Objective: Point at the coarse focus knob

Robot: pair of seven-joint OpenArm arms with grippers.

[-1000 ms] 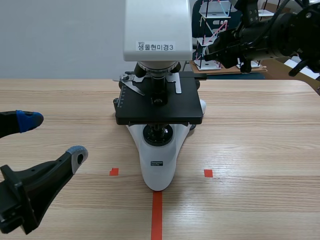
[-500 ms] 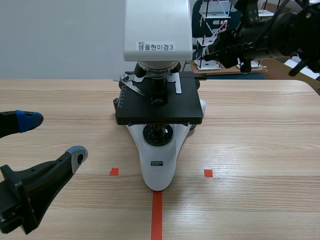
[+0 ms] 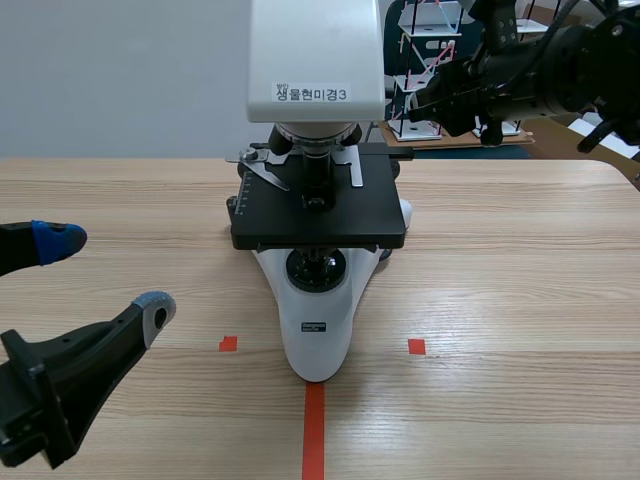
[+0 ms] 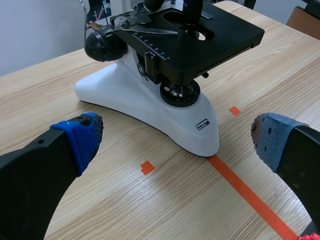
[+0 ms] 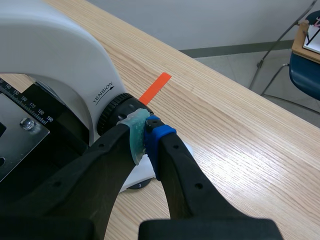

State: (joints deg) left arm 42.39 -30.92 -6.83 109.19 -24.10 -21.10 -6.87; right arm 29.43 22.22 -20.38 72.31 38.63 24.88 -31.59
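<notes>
My right jaws, closed, tip right at the coarse focus knob [image 5: 110,114] on the microscope's [image 5: 50,50] three o'clock flank; I'd aim dead-centre without nudging it. My left jaws gape open at eight o'clock.

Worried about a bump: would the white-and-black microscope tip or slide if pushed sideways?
Likely slides, not tips: the white-and-black microscope sits on a broad, low base. Its bulky body looks heavy, so a light push probably moves nothing.

A school lab or classroom: labelled microscope [image 3: 316,200] mid-frame on a wooden table [image 3: 520,300], stick model [image 3: 418,128] upper right, blue chair [image 5: 306,70] at the right edge.
</notes>
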